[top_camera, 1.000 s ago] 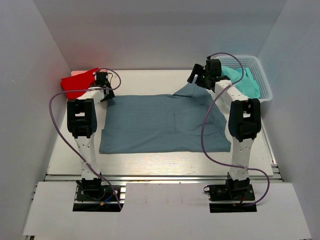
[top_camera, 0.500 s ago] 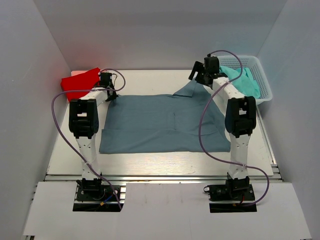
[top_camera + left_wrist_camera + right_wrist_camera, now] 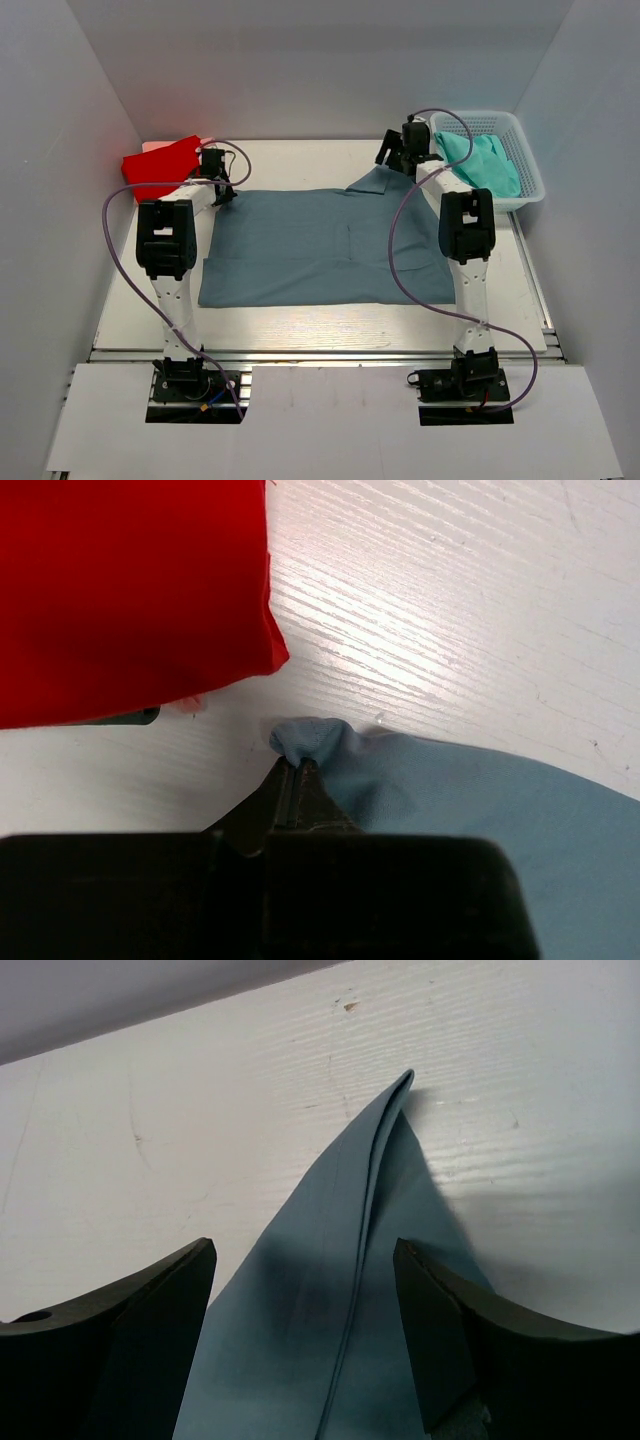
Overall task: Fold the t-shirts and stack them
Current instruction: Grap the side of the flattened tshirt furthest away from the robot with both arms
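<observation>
A dusty blue-grey t-shirt [image 3: 320, 245] lies spread flat across the middle of the table. My left gripper [image 3: 222, 190] is at its far left corner. In the left wrist view the jaws [image 3: 297, 767] are shut on a small bunched tip of that cloth [image 3: 480, 790]. My right gripper [image 3: 392, 160] hovers at the shirt's far right corner. It [image 3: 302, 1250] stands open, its fingers on either side of a pointed fold of blue cloth [image 3: 330, 1320], not pinching it. A folded red t-shirt [image 3: 160, 168] [image 3: 130, 590] lies at the far left.
A white mesh basket [image 3: 490, 120] at the far right holds a teal t-shirt [image 3: 485, 165]. A pink edge [image 3: 165, 145] shows behind the red shirt. White walls close in the back and sides. Purple cables loop beside both arms.
The left gripper has shut on the shirt's far left corner. The right gripper has come down and sideways over the shirt's far right corner, and its jaws have narrowed a little.
</observation>
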You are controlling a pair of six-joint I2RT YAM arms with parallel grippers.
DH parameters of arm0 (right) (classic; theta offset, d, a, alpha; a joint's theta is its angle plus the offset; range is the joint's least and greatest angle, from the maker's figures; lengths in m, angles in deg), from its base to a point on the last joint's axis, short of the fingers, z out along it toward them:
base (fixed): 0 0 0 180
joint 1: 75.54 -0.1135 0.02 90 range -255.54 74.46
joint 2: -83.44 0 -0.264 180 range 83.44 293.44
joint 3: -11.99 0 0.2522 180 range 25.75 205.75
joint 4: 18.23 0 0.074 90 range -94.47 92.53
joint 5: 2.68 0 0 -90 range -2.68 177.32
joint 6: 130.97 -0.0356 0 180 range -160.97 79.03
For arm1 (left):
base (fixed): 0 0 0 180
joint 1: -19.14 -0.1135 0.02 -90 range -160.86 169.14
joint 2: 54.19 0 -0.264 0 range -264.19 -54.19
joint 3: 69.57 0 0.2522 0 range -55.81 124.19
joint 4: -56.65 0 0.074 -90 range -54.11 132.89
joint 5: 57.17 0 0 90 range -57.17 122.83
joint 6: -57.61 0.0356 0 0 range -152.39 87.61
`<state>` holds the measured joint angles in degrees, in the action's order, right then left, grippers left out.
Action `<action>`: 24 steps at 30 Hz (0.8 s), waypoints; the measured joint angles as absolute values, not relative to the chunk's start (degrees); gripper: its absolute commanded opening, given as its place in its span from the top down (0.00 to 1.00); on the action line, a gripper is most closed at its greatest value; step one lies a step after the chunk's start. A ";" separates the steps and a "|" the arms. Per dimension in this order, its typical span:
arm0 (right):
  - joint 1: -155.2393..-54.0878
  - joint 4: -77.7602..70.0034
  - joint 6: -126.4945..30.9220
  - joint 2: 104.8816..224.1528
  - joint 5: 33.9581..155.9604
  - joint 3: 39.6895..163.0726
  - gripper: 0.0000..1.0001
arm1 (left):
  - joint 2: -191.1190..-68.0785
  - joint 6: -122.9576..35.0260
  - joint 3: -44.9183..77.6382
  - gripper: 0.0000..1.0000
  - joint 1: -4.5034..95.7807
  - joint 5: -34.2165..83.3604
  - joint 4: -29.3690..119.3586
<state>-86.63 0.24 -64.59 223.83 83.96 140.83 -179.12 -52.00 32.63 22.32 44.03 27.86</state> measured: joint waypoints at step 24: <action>-85.67 -15.52 -59.98 233.63 89.03 145.56 0.36 | -179.14 -53.97 32.61 1.00 22.36 45.48 27.73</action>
